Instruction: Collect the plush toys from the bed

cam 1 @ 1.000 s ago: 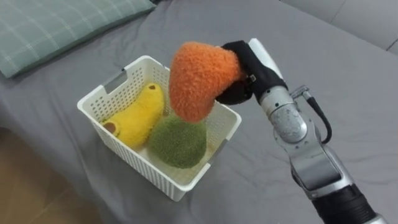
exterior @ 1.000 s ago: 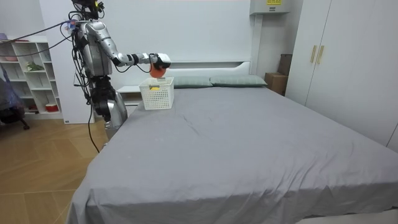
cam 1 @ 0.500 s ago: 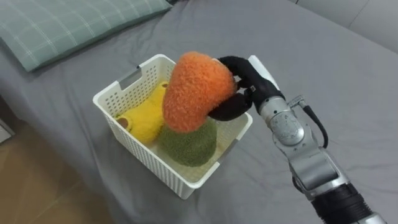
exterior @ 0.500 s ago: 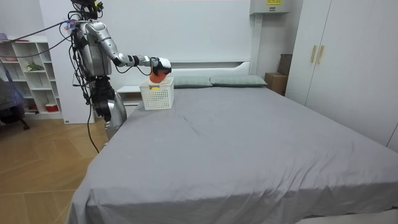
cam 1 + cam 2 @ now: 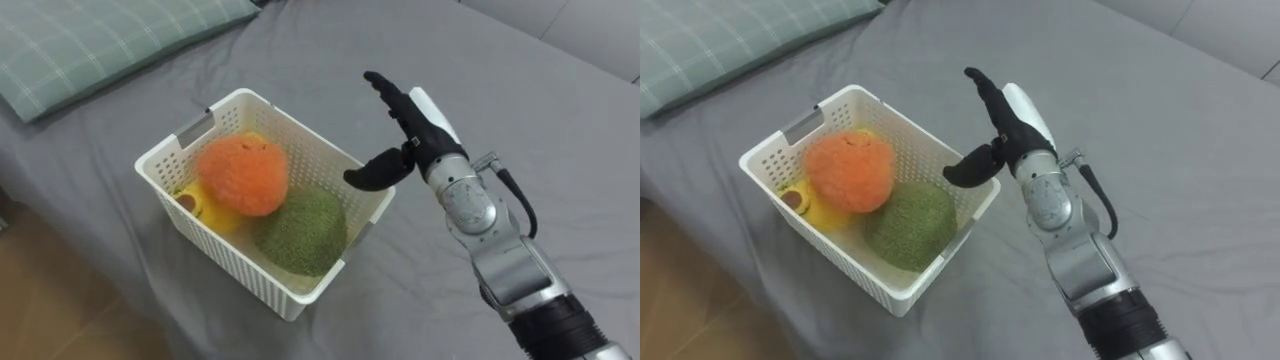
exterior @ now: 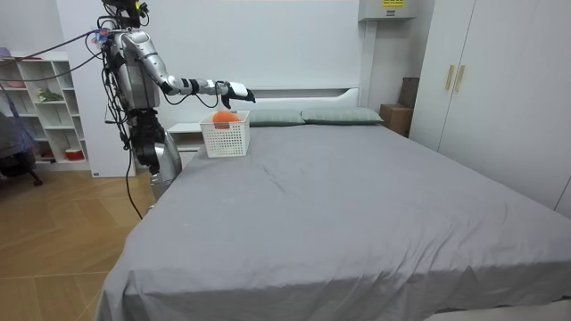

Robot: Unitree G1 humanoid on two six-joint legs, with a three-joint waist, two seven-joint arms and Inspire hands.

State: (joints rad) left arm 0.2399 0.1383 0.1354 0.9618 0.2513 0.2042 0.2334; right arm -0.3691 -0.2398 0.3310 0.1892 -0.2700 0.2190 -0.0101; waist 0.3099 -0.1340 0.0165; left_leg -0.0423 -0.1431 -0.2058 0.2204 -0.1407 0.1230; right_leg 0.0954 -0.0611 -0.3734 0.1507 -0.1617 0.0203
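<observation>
The basket (image 5: 250, 270) holds a yellow toy (image 5: 212, 214), an orange toy (image 5: 243, 175) atop it and a green toy (image 5: 303, 230). Just right of its rim the right hand (image 5: 414, 130) hovers, fingers spread, empty. Drop looks done; next probably means scanning the bed (image 5: 520, 90) for more.

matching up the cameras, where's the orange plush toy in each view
Left eye view: orange plush toy left of centre, inside the white basket.
Right eye view: the toy further left, in the basket.
Room view: orange patch at the basket's top, upper left.
Shared landmark: the white basket.
</observation>
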